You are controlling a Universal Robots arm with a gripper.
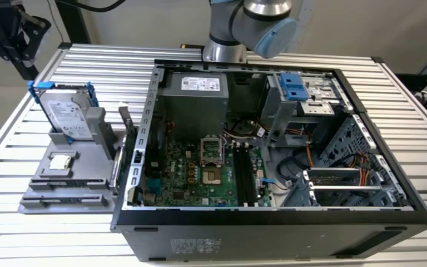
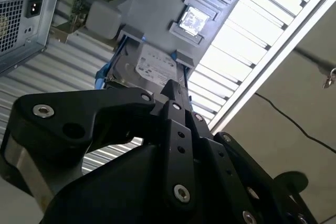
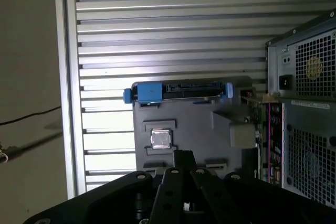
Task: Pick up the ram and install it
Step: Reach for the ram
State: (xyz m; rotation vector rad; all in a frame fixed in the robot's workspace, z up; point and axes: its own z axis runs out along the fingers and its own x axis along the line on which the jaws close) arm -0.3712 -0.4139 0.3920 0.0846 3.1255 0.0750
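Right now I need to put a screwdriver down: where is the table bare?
Bare slats: the table's corner in front of the holder, at the exterior view's lower left, and the strip behind the hard drive. Crowded: the narrow gap between holder and case.

Slatted table (image 1: 400, 105) — computer case (image 1: 273, 236), grey fixture (image 1: 65, 186)

Silver-grey arm (image 1: 262, 16) with a pale-blue joint cap; black claw (image 2: 176, 88) studded with silver screws.
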